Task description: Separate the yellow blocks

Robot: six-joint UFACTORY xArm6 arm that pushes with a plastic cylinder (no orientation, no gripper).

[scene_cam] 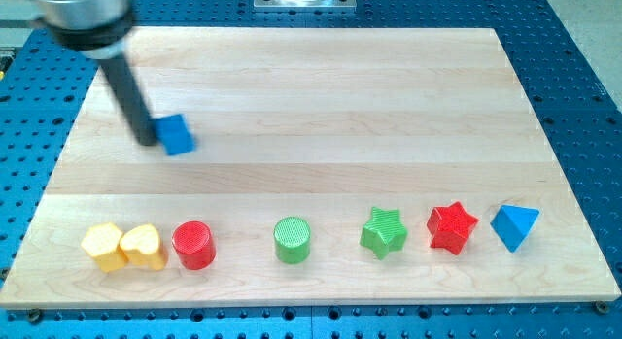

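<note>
Two yellow blocks sit touching at the view's bottom left: a yellow hexagon [102, 246] and, to its right, a yellow heart [144, 246]. A red cylinder [193, 245] stands right against the heart's right side. My tip [146, 141] is at the upper left of the board, touching the left side of a blue cube [177, 135]. The tip is well beyond the yellow blocks.
Along the view's bottom, to the right of the red cylinder, stand a green cylinder [292, 239], a green star [384, 232], a red star [452, 227] and a blue triangular block [514, 226]. The wooden board [311, 86] lies on a blue perforated table.
</note>
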